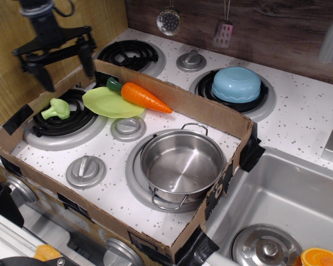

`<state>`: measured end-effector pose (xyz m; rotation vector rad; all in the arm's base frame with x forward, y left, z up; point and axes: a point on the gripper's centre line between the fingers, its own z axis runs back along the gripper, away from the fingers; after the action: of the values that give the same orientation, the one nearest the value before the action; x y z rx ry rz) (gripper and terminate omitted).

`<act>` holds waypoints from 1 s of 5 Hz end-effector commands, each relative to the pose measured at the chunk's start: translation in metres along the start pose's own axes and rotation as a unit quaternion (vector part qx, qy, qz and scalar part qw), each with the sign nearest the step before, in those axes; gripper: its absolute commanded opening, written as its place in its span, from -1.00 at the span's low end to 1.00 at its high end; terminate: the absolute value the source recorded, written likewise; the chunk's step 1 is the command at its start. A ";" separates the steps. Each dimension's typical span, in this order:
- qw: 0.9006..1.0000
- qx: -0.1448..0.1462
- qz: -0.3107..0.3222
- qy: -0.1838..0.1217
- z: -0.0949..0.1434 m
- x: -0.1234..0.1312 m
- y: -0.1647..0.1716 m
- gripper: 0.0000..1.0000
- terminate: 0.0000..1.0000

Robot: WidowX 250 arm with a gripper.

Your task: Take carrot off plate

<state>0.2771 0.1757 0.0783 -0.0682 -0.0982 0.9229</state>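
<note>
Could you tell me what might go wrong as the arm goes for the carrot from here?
The carrot lies half on the tilted plate, its tip past the rim, so a nudge may roll it off or drag the plate along. The open pincer must also clear the cardboard wall just behind the carrot. The broccoli sits near its path and might get knocked.

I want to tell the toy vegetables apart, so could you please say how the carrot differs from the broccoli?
The carrot is orange, long and tapered; the broccoli is light green, short and knobby. The carrot lies across the plate, resting against the cardboard wall; the broccoli lies on the left burner. Both are untouched; the gripper is above them, open.
</note>
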 end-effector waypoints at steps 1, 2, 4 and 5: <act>0.998 0.046 0.029 -0.024 0.013 0.016 -0.042 1.00 -1.00; 0.995 0.061 0.080 -0.023 0.003 0.019 -0.053 1.00 -1.00; 0.980 0.048 0.193 -0.020 -0.023 0.012 -0.055 1.00 -1.00; 0.974 0.037 0.218 -0.042 -0.028 0.009 -0.052 1.00 -1.00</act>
<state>0.3239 0.1408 0.0346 0.0373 -0.0717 1.3714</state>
